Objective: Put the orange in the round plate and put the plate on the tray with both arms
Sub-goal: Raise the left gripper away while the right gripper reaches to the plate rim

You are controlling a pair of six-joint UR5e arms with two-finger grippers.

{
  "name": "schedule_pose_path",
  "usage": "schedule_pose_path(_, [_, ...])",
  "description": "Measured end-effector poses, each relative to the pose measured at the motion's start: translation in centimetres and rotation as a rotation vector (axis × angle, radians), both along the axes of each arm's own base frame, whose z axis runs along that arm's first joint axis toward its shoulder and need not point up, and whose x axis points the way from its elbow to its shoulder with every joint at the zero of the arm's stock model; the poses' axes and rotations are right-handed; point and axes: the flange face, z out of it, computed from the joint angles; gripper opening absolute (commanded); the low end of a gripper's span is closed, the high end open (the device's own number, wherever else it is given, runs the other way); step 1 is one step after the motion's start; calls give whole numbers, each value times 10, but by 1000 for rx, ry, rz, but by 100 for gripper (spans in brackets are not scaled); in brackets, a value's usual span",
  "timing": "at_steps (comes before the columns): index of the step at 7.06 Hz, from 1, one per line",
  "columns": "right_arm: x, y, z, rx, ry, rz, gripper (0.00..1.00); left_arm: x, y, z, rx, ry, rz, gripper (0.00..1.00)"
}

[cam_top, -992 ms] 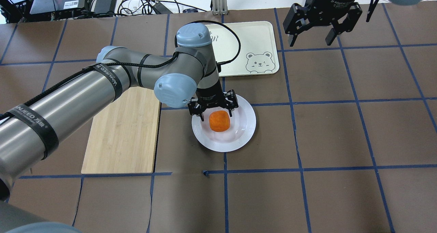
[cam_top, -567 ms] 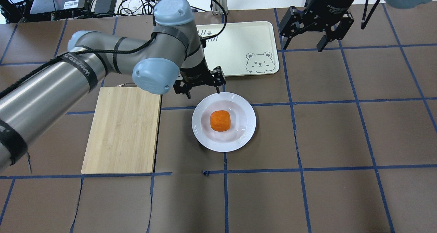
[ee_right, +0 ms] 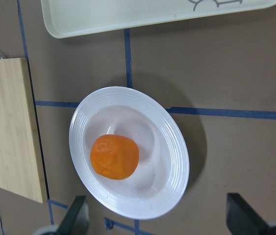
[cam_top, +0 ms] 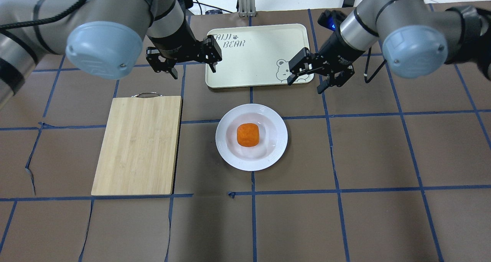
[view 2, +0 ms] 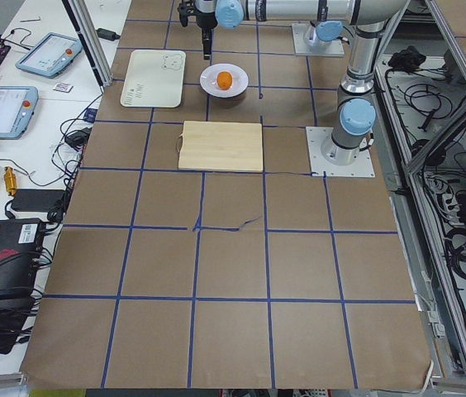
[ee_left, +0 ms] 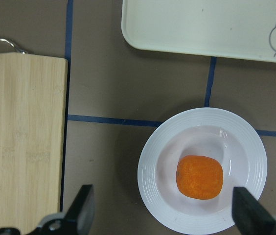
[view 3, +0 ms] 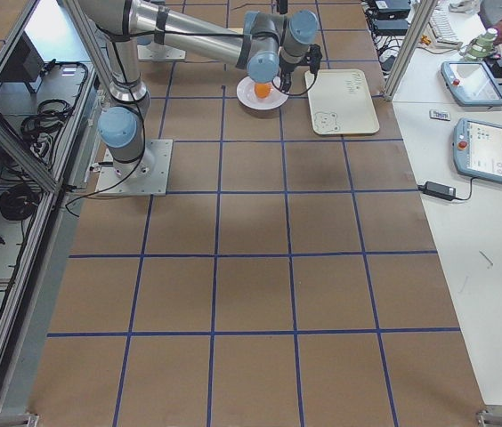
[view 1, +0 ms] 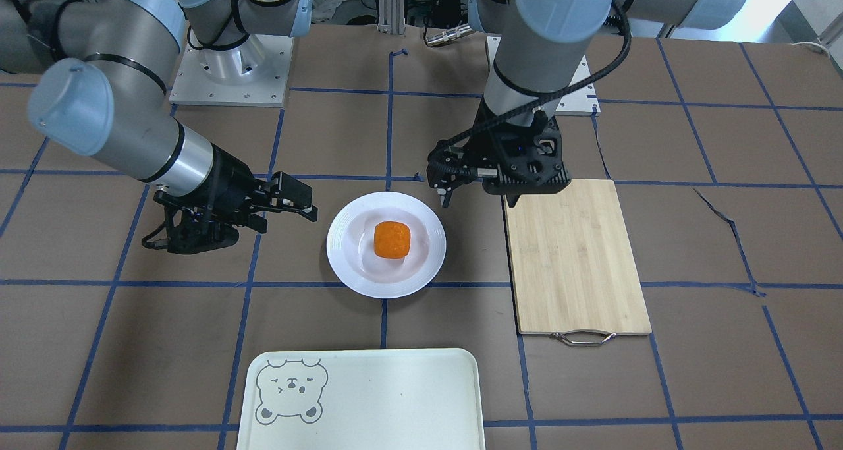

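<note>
The orange lies loose in the sunken centre of the round plate, which stands on the table short of the tray. High up, my left gripper is open and empty, between the tray's left edge and the cutting board's handle. The right gripper, also open and empty, hovers over the tray's corner by the bear. Both wrist views look down on the orange in the plate. Neither gripper touches anything.
A bamboo cutting board with a metal handle lies left of the plate. Blue tape lines grid the brown table. Cables and devices crowd the far edge behind the tray.
The left gripper rose off the plate and drew back toward the far left, leaving the orange lying there. The right arm swung in from the far right to the tray's corner.
</note>
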Motion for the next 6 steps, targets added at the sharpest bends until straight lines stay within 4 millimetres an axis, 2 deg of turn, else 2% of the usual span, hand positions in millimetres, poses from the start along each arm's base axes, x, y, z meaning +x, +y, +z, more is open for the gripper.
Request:
schedule_pose_path(1, [5, 20, -40, -21, -47, -8, 100, 3, 2, 17, -55, 4, -18, 100])
schedule_pose_path(2, [9, 39, -71, -30, -94, -15, 100, 6, 5, 23, -73, -8, -24, 100])
schedule_pose_path(3, [13, 52, -94, -36, -125, -16, 100, 9, 10, 27, -60, -30, -24, 100])
schedule_pose_path(5, [15, 56, -137, -41, -142, -17, 99, 22, 26, 35, -9, -78, -38, 100])
schedule_pose_path(6, [17, 55, -150, -38, -144, -33, 98, 33, 31, 40, 12, -101, -46, 100])
